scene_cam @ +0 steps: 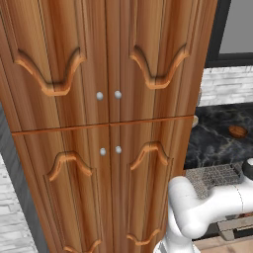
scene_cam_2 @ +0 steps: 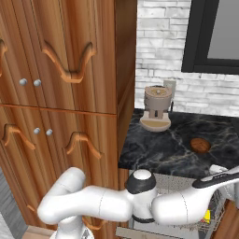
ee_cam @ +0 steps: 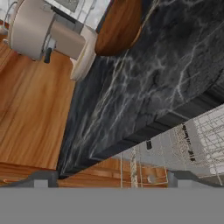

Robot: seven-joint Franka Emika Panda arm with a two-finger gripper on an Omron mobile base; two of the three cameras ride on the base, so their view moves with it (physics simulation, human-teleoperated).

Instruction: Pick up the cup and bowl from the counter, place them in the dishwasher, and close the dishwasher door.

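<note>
The reddish-brown bowl (scene_cam_2: 200, 144) (scene_cam: 237, 131) lies on the black veined counter (scene_cam_2: 163, 149) (scene_cam: 212, 143), right of the beige machine. In the hand view the bowl (ee_cam: 120, 26) sits at the top, well beyond my gripper (ee_cam: 113, 177), which is open with nothing between its fingertips (ee_cam: 43, 177). The hand hovers off the counter's front edge (ee_cam: 144, 135), over the dishwasher's wire rack (ee_cam: 205, 135) (scene_cam: 215, 178). A speck of yellow, apparently the cup (scene_cam_2: 207, 216), shows below my forearm down in the rack. The dishwasher door is partly in view below the rack.
A tall carved wooden cabinet (scene_cam: 99, 123) (scene_cam_2: 60, 93) stands left of the counter. A beige coffee machine (scene_cam_2: 156, 109) (ee_cam: 43, 30) sits at the counter's back left. Behind it are a white brick wall and a dark-framed window (scene_cam_2: 210, 37).
</note>
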